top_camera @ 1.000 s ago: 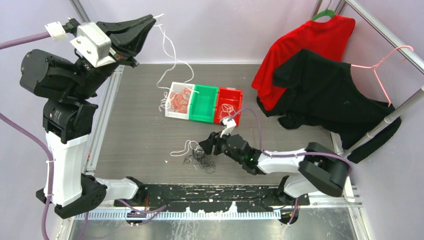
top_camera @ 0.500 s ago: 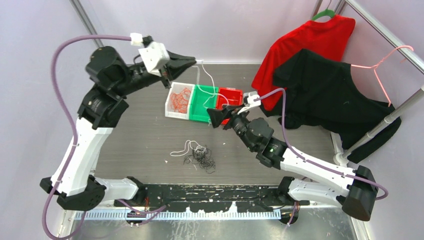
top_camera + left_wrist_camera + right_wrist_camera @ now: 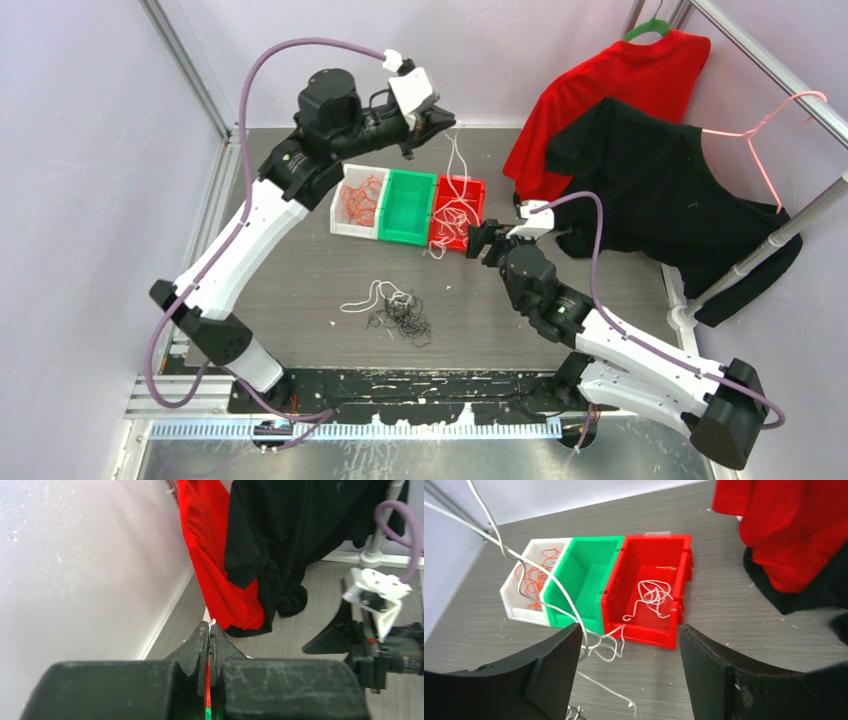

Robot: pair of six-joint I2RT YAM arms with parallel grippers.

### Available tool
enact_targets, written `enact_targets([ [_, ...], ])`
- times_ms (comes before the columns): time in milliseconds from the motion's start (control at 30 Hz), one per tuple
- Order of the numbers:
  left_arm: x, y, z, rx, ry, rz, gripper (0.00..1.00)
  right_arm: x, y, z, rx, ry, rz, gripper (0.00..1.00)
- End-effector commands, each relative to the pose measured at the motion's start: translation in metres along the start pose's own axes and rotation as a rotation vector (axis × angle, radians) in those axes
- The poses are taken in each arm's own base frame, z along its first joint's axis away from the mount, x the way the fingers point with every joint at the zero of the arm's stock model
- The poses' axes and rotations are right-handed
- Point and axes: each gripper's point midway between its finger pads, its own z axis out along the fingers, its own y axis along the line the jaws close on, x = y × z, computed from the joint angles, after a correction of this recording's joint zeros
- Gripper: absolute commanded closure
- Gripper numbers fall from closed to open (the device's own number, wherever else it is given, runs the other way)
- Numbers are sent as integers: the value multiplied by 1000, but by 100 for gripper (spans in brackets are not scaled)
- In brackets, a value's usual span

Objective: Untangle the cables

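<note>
Seen from above, the left arm reaches over the far side of the grey ribbed bench (image 3: 280, 270). Its left pincer (image 3: 445, 118) is pressed together on a long white wire strand (image 3: 458, 170); in the left wrist view the two dark fingers (image 3: 200, 645) meet with only a white tip of wire showing between them. The strand hangs down from that grip. In the right wrist view it crosses in front of the white and green bins, and its lower loops (image 3: 599, 645) lie on the bench just before the near walls of the green and red bins. Three small plastic bins stand touching in a row. The white bin (image 3: 338, 205) holds thin orange curly wires (image 3: 360, 200), the green bin (image 3: 405, 205) sits in the middle, and the red bin (image 3: 480, 210) holds a small tangle of white wire (image 3: 654, 597). The right pincer (image 3: 480, 240) hovers just beside the near right corner of the red bin, its broad black fingers (image 3: 549, 675) spread well apart with nothing between them. Nearer the arm bases, well apart from the bins, a clump of thin black curly wires (image 3: 405, 320) lies on the bench with a short white strand (image 3: 365, 297) trailing from its left side. At the right, a red shirt (image 3: 600, 80) and a black shirt (image 3: 650, 170) hang on hangers from a metal rail.
</note>
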Motion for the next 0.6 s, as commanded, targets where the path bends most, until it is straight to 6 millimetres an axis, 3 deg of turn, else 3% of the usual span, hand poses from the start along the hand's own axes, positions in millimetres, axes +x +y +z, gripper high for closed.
enact_targets([
  [0, -51, 25, 4, -81, -129, 103, 100, -9, -21, -8, 53, -42, 48, 24],
  [333, -40, 43, 27, -113, -107, 206, 100, 7, -38, -12, 68, -15, 49, 22],
  [567, -27, 57, 34, -160, -69, 267, 100, 1, -21, -14, -37, -20, 88, 18],
])
